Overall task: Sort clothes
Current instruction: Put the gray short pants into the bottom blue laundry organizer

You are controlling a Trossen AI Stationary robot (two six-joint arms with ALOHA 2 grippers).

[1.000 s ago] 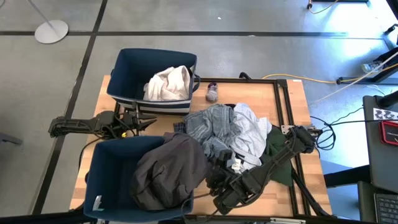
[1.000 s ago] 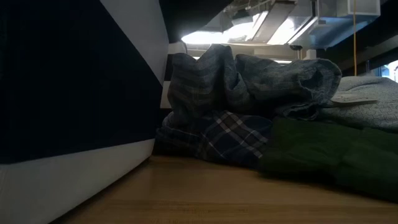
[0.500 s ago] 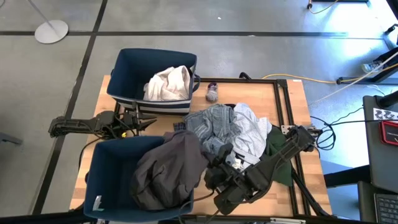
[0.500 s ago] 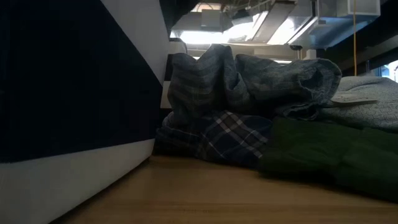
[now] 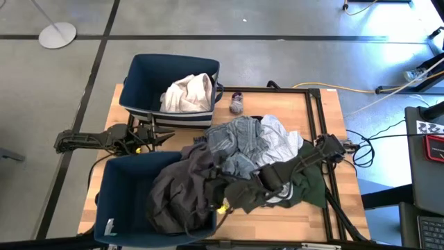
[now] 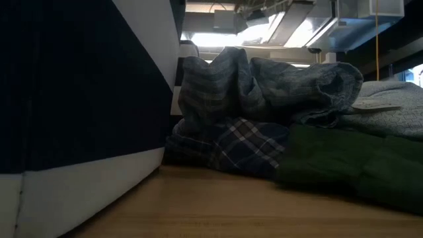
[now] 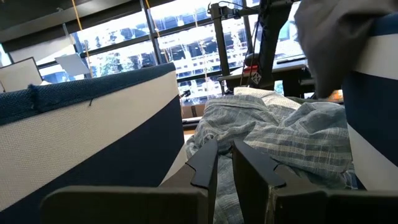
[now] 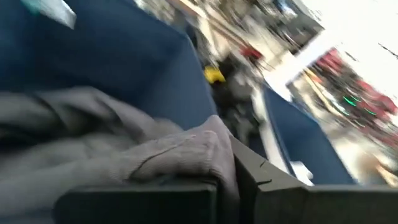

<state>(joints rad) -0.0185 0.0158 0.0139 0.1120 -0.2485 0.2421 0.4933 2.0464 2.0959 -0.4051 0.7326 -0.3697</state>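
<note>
Pinching the dark grey garment, the right end effector is half buried.

- I can read no text, brand, number or sign anywhere around me.
- A white tag lies on the pale garment beside the grey-blue striped garment; I can make out no print on it.
- A pale label sits on the inner wall of the near navy bin, too small for me to read.
- A black-and-white patterned marker rests on the dark equipment to the right of the table; it carries no letters or digits I can make out.
</note>
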